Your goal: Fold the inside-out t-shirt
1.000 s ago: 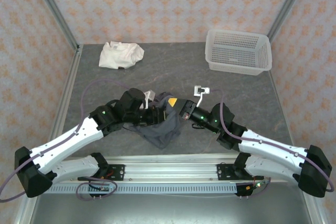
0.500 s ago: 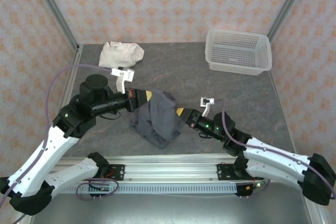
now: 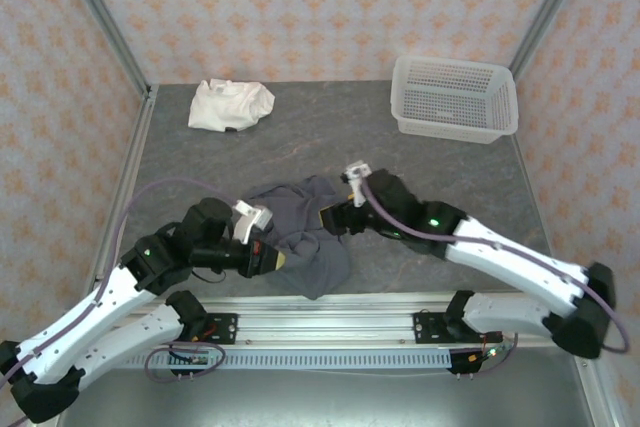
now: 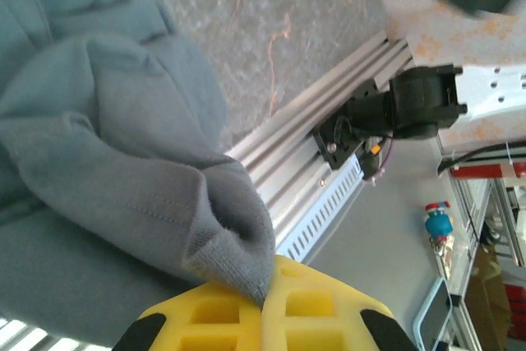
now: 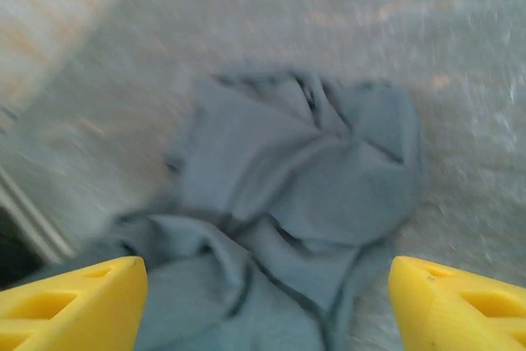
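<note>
Right tool (image 5: pixel 267 297) has released the t-shirt (image 3: pixel 312 247); left tool (image 4: pixel 265 306) still grips.

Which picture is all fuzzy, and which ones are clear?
Right wrist view: smeared all over, the shirt and table look soft. Left wrist view: sharp, the shirt's stitches show at the yellow fingers. Top view: clear, evenly lit.

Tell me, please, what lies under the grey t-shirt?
The marbled table shows around the crumpled t-shirt; anything beneath its bunched folds is covered.
</note>
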Robot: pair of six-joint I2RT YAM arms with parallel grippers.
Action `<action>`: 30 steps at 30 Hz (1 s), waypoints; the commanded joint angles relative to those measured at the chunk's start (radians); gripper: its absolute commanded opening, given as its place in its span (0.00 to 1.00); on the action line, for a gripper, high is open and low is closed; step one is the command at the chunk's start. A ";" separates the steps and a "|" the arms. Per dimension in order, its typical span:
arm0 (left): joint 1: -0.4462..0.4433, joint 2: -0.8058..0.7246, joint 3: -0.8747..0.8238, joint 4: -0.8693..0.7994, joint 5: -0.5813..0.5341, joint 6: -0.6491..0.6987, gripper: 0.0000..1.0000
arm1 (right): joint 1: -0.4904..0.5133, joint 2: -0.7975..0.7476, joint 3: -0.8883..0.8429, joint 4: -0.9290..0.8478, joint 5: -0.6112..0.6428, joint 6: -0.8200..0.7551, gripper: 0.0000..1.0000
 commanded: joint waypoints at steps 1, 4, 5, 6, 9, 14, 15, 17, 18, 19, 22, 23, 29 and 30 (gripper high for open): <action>-0.086 -0.007 -0.053 -0.067 -0.076 -0.137 0.00 | 0.006 0.178 0.119 -0.177 0.013 -0.005 0.76; -0.194 0.001 -0.126 -0.063 -0.124 -0.235 0.00 | 0.018 0.333 0.182 -0.149 -0.150 0.197 0.69; -0.221 0.004 -0.138 -0.075 -0.156 -0.258 0.00 | 0.024 0.368 0.185 -0.132 -0.204 0.253 0.69; -0.251 0.005 -0.146 -0.088 -0.185 -0.279 0.00 | 0.034 0.401 0.184 -0.118 -0.241 0.311 0.69; -0.303 0.003 -0.151 -0.106 -0.244 -0.308 0.00 | 0.073 0.452 0.160 -0.068 -0.286 0.439 0.73; -0.307 0.015 -0.147 -0.099 -0.262 -0.289 0.00 | 0.148 0.413 0.162 -0.043 -0.259 0.369 0.74; -0.307 0.022 -0.143 -0.101 -0.268 -0.285 0.00 | 0.155 0.398 0.169 -0.049 -0.256 0.347 0.73; -0.307 0.027 -0.137 -0.103 -0.276 -0.278 0.00 | 0.174 0.371 0.182 -0.065 -0.228 0.281 0.72; -0.307 0.024 -0.137 -0.102 -0.278 -0.277 0.00 | 0.188 0.360 0.188 -0.079 -0.201 0.248 0.71; -0.307 0.025 -0.136 -0.103 -0.283 -0.275 0.00 | 0.195 0.359 0.194 -0.088 -0.183 0.224 0.69; -0.307 0.025 -0.127 -0.110 -0.293 -0.271 0.00 | 0.209 0.393 0.222 -0.134 -0.124 0.186 0.69; -0.307 0.024 -0.127 -0.110 -0.294 -0.270 0.00 | 0.217 0.408 0.231 -0.149 -0.088 0.163 0.71; -0.307 0.021 -0.127 -0.119 -0.301 -0.267 0.00 | 0.251 0.535 0.308 -0.179 -0.153 0.006 0.68; -0.307 0.021 -0.127 -0.119 -0.303 -0.267 0.00 | 0.252 0.555 0.320 -0.171 -0.184 0.008 0.66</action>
